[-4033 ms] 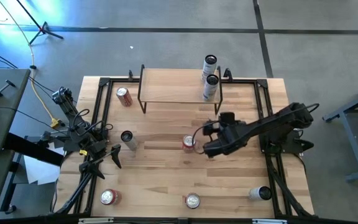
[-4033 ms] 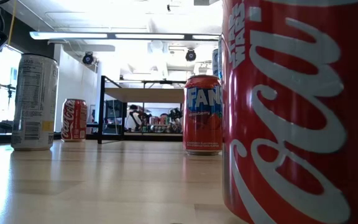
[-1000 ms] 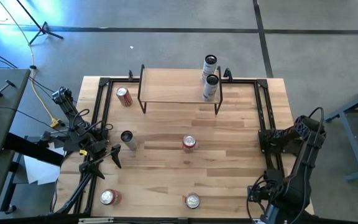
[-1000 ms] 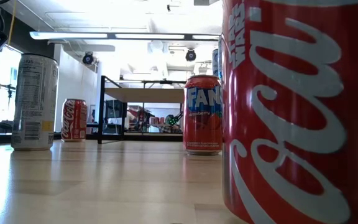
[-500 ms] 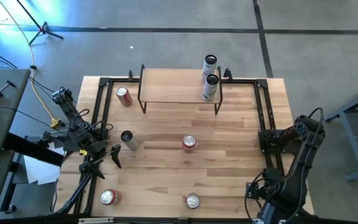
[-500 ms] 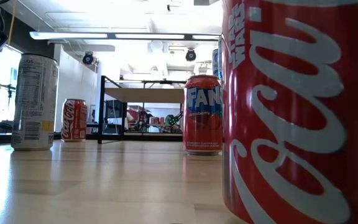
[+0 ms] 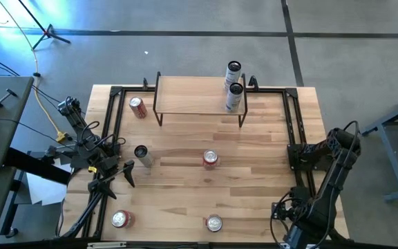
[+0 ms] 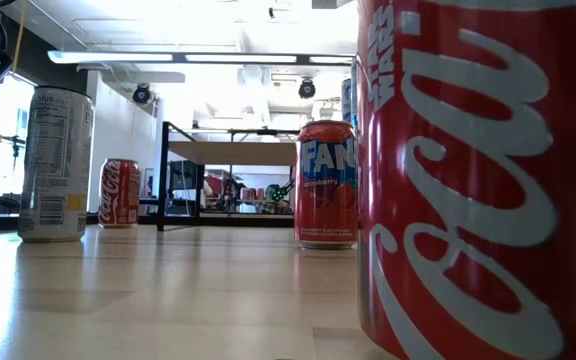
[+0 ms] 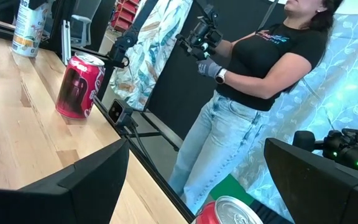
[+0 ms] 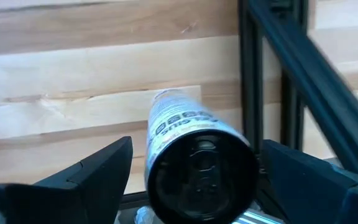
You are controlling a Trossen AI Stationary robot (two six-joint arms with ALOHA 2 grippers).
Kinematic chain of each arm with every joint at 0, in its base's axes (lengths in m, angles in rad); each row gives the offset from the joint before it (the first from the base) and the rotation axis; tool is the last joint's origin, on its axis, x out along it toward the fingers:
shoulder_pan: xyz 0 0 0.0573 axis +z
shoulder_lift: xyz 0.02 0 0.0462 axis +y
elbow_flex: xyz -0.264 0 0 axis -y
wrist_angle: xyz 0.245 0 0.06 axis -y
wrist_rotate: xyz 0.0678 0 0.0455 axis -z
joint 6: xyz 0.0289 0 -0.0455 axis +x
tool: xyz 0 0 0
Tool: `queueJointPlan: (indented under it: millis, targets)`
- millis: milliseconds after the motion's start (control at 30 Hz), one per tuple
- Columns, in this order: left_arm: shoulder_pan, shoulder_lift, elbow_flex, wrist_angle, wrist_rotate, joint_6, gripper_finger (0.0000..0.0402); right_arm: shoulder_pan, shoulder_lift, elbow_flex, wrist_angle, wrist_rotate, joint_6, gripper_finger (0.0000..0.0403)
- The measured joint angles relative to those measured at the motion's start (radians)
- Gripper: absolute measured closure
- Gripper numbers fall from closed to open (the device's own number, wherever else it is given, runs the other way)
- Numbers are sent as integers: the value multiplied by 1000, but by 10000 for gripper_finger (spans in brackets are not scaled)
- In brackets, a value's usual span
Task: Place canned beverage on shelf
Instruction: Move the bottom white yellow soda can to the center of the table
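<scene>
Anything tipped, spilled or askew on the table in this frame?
Nothing stands out. The two silver cans stand upright at the right end of the shelf, the red cans on the table are upright too, and no spill shows.

Two cans (image 7: 233, 88) stand at the shelf's (image 7: 192, 95) right end; six others are spread over the table (image 7: 254, 145).

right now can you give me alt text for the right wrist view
A white can with dark print stands on the light wood table, seen from above, centred between the open fingers of the right hand. A black metal frame rail runs past beside it.
</scene>
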Motion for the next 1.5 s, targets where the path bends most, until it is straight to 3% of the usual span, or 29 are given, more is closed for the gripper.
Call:
queueJointPlan:
  millis: [367,700,1167,1500]
  targets:
    - [0,0,0,0,0,0,41,32,-1,-60,78,10,26,69]
    - [0,0,0,0,0,0,41,34,-2,-60,82,52,15,161]
    - [0,0,0,0,0,0,41,-9,-5,-46,99,94,-46,161]
    - [0,0,0,0,0,0,41,-117,-6,99,-82,102,-242,161]
